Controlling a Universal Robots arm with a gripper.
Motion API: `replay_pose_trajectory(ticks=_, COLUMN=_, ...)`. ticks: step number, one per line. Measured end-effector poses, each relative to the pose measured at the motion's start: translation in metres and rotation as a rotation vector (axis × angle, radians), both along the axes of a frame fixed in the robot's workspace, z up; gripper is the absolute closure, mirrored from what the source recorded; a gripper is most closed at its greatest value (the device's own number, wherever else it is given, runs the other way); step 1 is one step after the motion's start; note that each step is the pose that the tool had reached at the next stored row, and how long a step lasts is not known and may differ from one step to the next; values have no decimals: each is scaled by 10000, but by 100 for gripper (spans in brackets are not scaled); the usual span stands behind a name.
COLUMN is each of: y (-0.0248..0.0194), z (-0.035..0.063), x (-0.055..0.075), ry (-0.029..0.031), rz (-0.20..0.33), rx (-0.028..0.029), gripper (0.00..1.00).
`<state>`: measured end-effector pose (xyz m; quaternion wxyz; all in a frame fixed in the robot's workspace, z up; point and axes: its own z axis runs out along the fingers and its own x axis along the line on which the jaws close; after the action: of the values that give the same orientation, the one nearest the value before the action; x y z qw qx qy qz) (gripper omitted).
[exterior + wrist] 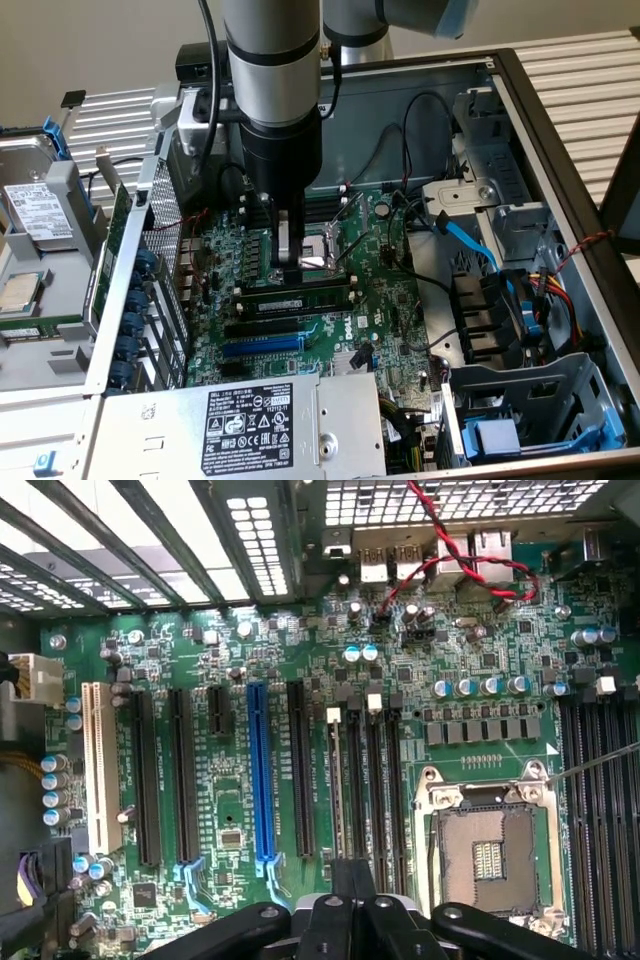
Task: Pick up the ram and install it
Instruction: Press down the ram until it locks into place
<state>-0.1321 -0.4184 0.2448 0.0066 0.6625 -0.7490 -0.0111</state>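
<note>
Long thin green circuit-board ram stick [300, 297] seated on edge in a black memory slot beside the metal processor socket [305, 262], long axis along the slot row toward the exterior view's right, black pincer [290, 262] closed (empty) above it, wrist view adds a blue expansion slot [260, 780].

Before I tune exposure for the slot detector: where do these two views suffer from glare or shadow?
Exterior view: the arm shades the board around the claw, while the CPU socket frame glints brightly beside it. Wrist view: the vent slats are blown out white, and the blue expansion slot and memory slots are evenly lit.
</note>
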Motion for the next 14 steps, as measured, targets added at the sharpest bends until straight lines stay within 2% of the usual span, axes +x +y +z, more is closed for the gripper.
replay_pose_trajectory(ticks=10, y=0, z=-1, x=0, ry=0, rz=-1162, rx=-95, gripper=89)
replay_pose_trajectory(ticks=14, y=1, z=-1, x=0, ry=1, rz=-1715, rx=-104, gripper=89)
